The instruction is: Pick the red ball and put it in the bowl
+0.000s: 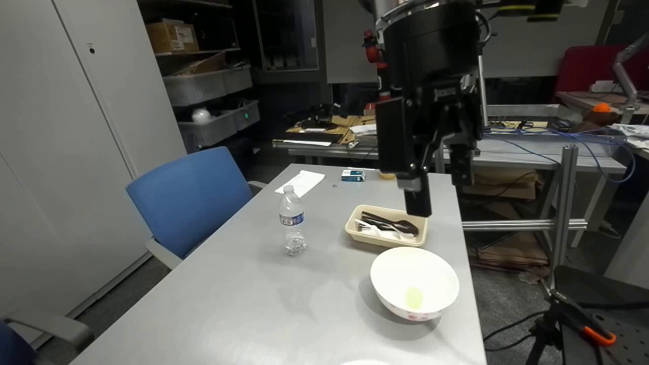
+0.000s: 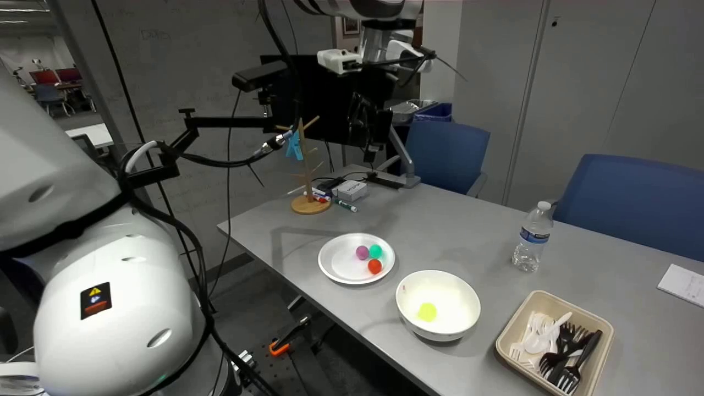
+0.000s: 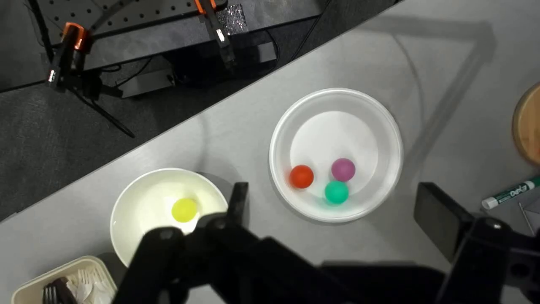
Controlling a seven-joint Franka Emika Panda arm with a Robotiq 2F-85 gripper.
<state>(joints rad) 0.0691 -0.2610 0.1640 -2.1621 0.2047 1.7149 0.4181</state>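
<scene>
The red ball (image 2: 374, 266) is a small red-orange sphere lying on a white plate (image 2: 342, 268) beside a purple ball (image 2: 362, 252) and a green ball (image 2: 375, 251). In the wrist view the red ball (image 3: 301, 176) lies left of the other two, near the plate's rim. The white bowl (image 1: 400, 266) stands on the table next to the plate, with a small yellow item (image 2: 427, 312) inside. The bowl also shows in the wrist view (image 3: 139, 211), partly hidden by a finger. My gripper (image 3: 334, 188) is open and empty, high above the table, its fingers spread wide over the plate.
A beige tray (image 2: 514, 333) of plastic cutlery stands beyond the bowl. A water bottle (image 1: 292, 223) stands upright nearby. A wooden stand (image 2: 311, 205), markers (image 2: 345, 205) and a monitor arm (image 2: 406, 159) are at the table's other end. The table edge runs close to plate and bowl.
</scene>
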